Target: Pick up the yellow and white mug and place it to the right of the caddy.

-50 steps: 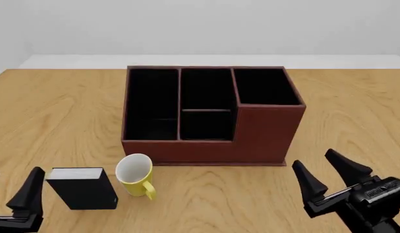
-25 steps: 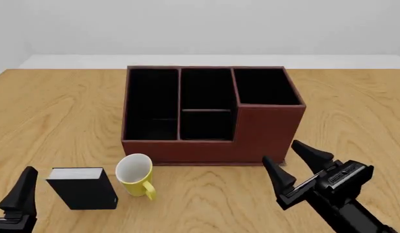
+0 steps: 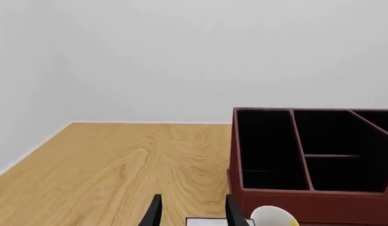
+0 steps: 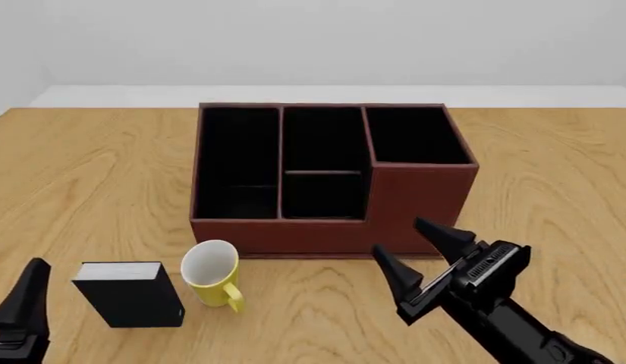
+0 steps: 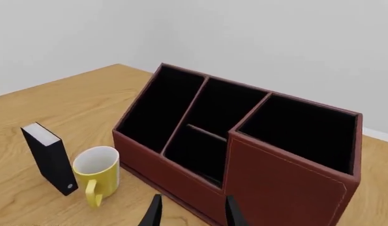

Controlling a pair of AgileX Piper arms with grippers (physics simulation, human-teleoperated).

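The yellow and white mug [image 4: 212, 271] stands upright on the table, just in front of the caddy's left front corner, handle towards me. The reddish-brown caddy [image 4: 409, 205] sits mid-table, its tall section on the right. My right gripper [image 4: 399, 236] is open and empty, hovering in front of the caddy's tall section, well right of the mug. In the right wrist view the mug [image 5: 98, 170] and caddy [image 5: 281, 183] lie ahead of the open fingers [image 5: 154, 213]. My left gripper [image 4: 11, 292] sits at the bottom-left edge; its wrist view shows open fingers [image 3: 154, 212] and the mug's rim [image 3: 273, 217].
A small black book-like box [image 4: 130, 292] with a white top stands just left of the mug, between it and my left gripper; it also shows in the right wrist view [image 5: 48, 157]. Bare wooden table [image 4: 555, 189] extends right of the caddy.
My right gripper has swung left and forward, from the bottom-right corner to the front of the caddy's tall section. The left gripper has drifted slightly further towards the left edge. The mug has not moved.
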